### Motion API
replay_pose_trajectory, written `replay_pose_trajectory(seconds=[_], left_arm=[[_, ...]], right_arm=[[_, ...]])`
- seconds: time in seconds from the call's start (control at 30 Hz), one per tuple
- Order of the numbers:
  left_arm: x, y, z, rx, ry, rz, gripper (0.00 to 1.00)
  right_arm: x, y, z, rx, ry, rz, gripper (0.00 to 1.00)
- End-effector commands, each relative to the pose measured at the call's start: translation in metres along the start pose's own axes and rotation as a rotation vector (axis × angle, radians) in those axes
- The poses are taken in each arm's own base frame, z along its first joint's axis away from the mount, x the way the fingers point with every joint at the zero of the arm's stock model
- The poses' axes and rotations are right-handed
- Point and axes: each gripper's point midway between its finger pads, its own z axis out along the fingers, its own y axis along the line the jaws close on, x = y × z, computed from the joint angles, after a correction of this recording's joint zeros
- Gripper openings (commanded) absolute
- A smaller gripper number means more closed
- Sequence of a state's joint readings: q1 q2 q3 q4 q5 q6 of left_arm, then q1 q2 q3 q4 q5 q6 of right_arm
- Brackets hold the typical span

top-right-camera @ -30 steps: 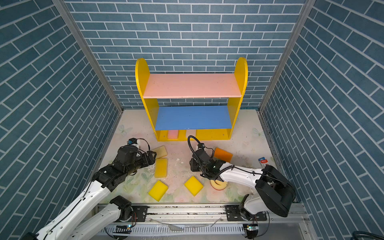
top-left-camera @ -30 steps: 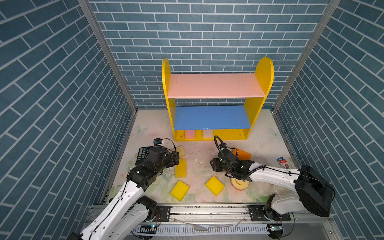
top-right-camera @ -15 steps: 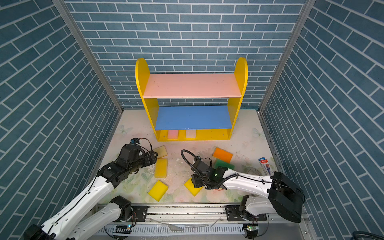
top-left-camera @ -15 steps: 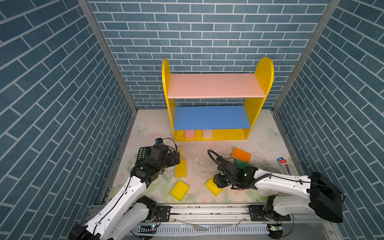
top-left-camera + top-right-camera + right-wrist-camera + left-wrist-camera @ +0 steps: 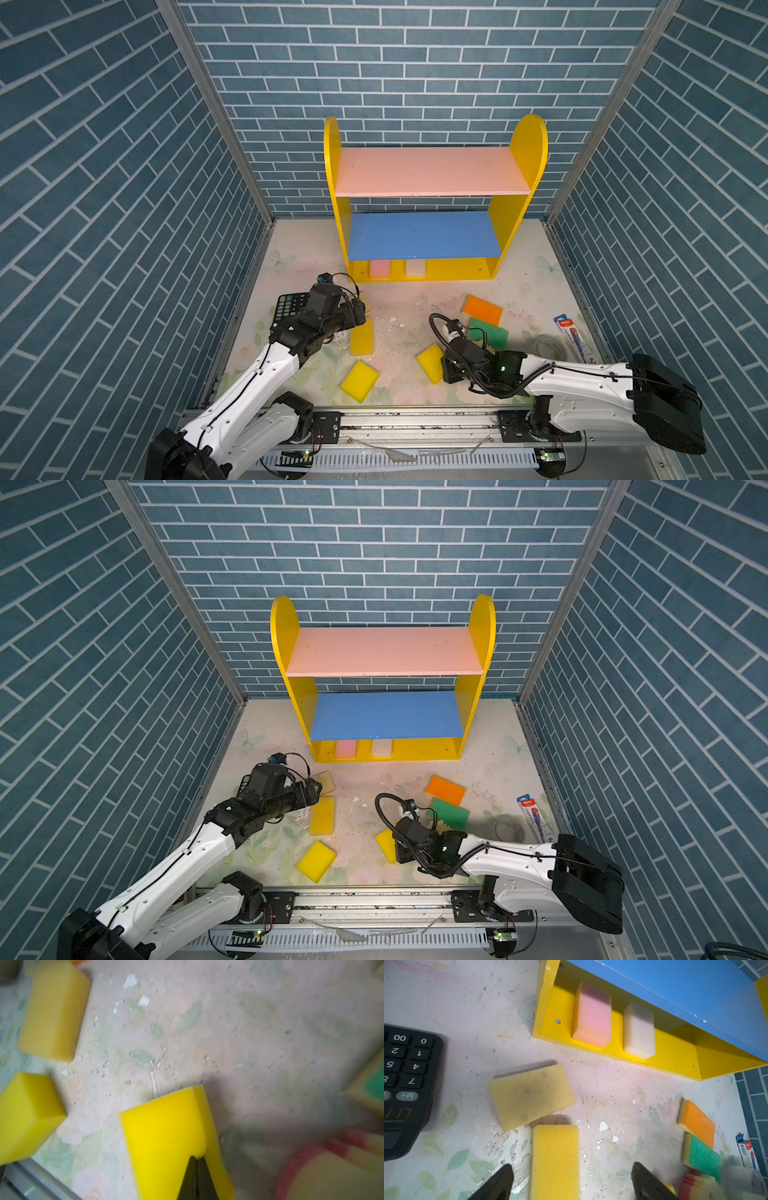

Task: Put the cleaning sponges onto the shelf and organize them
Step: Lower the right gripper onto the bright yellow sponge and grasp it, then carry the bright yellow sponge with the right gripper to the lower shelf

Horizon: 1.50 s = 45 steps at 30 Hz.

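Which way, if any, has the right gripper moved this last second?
Yes. The right gripper drew back from the shelf toward the front rail, gripping a yellow sponge.

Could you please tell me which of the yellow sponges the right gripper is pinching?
The bright yellow sponge beside the green sponge: the right gripper is shut on its edge, and the rest lie untouched.

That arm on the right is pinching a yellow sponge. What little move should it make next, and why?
Probably lift it straight up. The right gripper is shut on the edge of the yellow sponge, which looks barely off the table, with the green sponge close by. Rising first should clear that before it heads to the shelf, whose blue board is bare.
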<state>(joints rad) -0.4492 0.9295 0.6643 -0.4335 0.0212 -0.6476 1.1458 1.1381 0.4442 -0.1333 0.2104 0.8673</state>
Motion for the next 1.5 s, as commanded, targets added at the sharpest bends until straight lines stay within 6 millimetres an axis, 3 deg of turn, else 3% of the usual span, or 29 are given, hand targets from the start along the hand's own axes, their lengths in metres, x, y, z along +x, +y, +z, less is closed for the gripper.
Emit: replay_pose_trajectory(seconds=[0.0,0.27,0.67,0.93,1.47], left_arm=[[-0.01,-0.005,-0.007,0.017,-0.025,-0.004,0.9],[-0.004,0.003,-0.01,0.001,-0.03,-0.015,0.9],[-0.002,0.021,-0.036,-0.061,-0.072,-0.01,0.92],[-0.001,0.032,-0.045,-0.106,-0.089,-0.006,0.93],[0.001,0.036,-0.04,-0.13,-0.074,-0.006,0.93]], right_arm=[[-0.037,-0.018,-0.006,0.021,-0.157,0.098,0.0],[-0.12,-0.043,-0.013,0.023,-0.344,0.188,0.0],[-0.226,-0.054,0.046,-0.008,-0.382,0.188,0.0],[-0.247,-0.086,0.057,0.114,-0.454,0.178,0.0],[-0.262,-0.119,0.07,0.259,-0.567,0.177,0.0]])
